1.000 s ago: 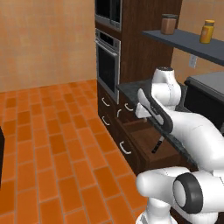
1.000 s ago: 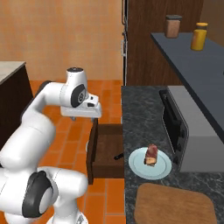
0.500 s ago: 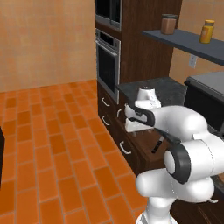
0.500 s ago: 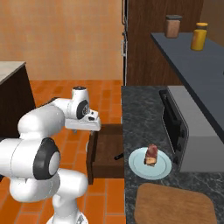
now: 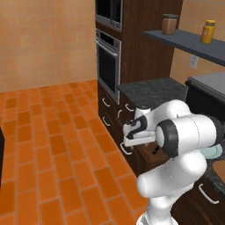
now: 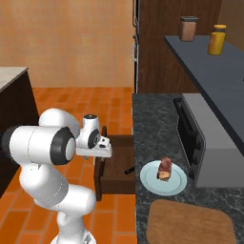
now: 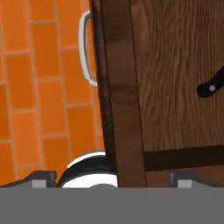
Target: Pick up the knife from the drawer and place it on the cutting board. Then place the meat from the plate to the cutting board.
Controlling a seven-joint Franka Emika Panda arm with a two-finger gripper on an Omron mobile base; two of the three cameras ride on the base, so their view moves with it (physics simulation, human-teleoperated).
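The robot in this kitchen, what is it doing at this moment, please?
The white arm holds its gripper above the front edge of the open drawer, holding nothing. The knife lies inside the drawer; in the hand view its black handle is seen on the wooden bottom. The meat sits on the plate on the counter, and the cutting board beside it has nothing on it. So neither thing has been moved to the board yet.

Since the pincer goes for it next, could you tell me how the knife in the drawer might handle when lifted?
The knife looks rigid and thin, so probably light. It lies flat on the drawer floor, so the low handle may be hard to pinch and could slide on the wood.
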